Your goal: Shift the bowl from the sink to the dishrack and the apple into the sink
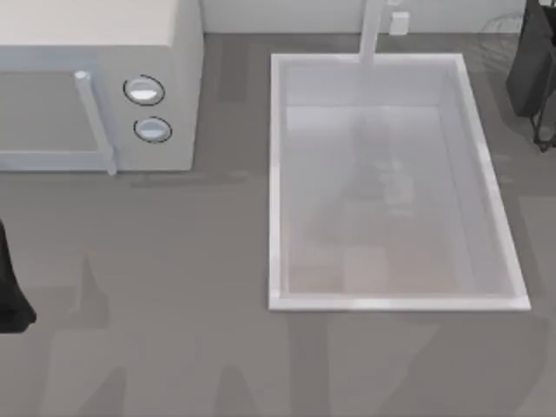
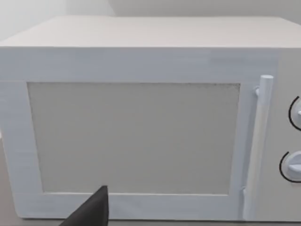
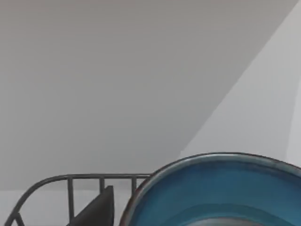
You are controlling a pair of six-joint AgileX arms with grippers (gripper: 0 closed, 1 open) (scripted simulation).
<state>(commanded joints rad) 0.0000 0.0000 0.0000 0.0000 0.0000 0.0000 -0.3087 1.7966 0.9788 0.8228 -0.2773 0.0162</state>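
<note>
From above, the sink sits right of the microwave; the dishrack is at the far right edge. Left wrist faces the microwave door. Right wrist: the bowl looms before the dishrack; whether either gripper is open I cannot tell

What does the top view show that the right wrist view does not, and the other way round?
Top view, not the wrist view: the white microwave, the sink with its faucet, and the left arm at the table's left edge. Right wrist view, not the top view: the blue bowl next to the dishrack's wire rail. Both: a dark part of the dishrack.
</note>
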